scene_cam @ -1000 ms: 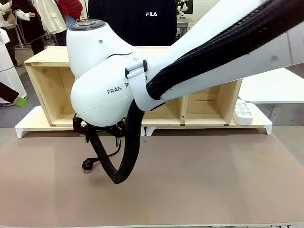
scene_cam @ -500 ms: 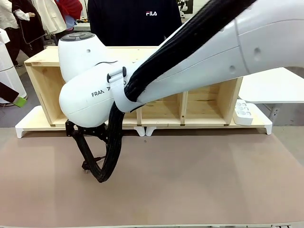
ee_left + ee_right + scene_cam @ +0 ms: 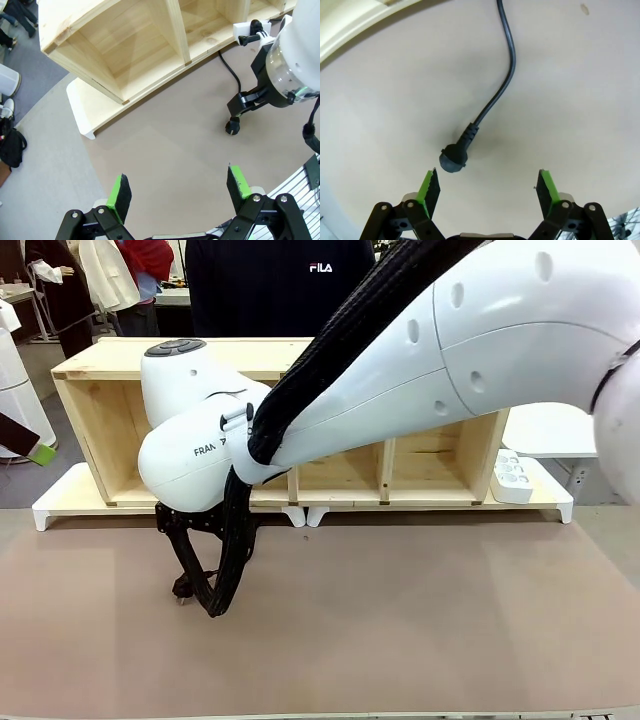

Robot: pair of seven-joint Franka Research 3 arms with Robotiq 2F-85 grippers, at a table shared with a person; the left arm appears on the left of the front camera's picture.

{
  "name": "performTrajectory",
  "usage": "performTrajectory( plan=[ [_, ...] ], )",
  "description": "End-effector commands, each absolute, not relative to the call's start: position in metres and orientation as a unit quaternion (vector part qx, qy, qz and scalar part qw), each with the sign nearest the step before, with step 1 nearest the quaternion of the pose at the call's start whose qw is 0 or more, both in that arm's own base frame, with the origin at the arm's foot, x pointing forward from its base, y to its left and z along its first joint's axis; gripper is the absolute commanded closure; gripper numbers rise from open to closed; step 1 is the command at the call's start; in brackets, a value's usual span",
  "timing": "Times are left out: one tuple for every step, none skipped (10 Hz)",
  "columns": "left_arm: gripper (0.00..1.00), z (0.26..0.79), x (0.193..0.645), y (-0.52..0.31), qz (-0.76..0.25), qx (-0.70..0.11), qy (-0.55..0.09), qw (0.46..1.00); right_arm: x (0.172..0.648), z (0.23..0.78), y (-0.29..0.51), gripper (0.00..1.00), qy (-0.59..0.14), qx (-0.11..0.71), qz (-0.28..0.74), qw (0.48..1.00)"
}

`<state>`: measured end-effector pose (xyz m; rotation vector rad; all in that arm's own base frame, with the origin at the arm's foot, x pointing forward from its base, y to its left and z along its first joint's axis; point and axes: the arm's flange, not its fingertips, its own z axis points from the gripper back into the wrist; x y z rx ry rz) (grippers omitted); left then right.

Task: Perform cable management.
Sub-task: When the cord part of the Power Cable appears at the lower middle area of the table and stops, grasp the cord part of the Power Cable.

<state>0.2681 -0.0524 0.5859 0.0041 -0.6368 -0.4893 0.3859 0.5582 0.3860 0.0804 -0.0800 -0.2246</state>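
Jaws spread wide, the right gripper hovers over the round black plug of the thin black power cable, lying left on the brown table; centring on the plug's neck before closing should grip best. The left gripper hangs released.

At 6 o'clock, the left gripper is seen with its jaws spread wide above the brown worktop. A wooden shelf is seen from 10 to 1 o'clock. Toward 2 o'clock, the cable is laid on the worktop. Its round plug is found just beside the right gripper.
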Motion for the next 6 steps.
performTrajectory(
  plan=[
    [0.0, 0.586, 0.268, -0.053, -0.239, 0.0, -0.311, 0.92, 0.388, 0.381, 0.578, 0.0, -0.051, 0.039, -0.135, 0.989],
    [0.0, 0.586, 0.268, -0.053, -0.239, 0.0, -0.311, 0.92, 0.392, 0.374, 0.583, 0.0, -0.05, 0.04, -0.141, 0.988],
    [0.0, 0.586, 0.268, -0.053, -0.239, 0.0, -0.311, 0.92, 0.395, 0.365, 0.586, 0.0, -0.048, 0.036, -0.154, 0.986],
    [0.0, 0.586, 0.268, -0.053, -0.239, 0.0, -0.311, 0.92, 0.397, 0.36, 0.587, 0.0, -0.053, 0.037, -0.167, 0.984],
    [0.0, 0.586, 0.268, -0.053, -0.239, 0.0, -0.311, 0.92, 0.398, 0.354, 0.588, 0.0, -0.061, 0.029, -0.178, 0.982],
    [0.0, 0.586, 0.268, -0.053, -0.239, 0.0, -0.311, 0.92, 0.399, 0.35, 0.587, 0.0, -0.066, 0.029, -0.19, 0.979]
  ],
)
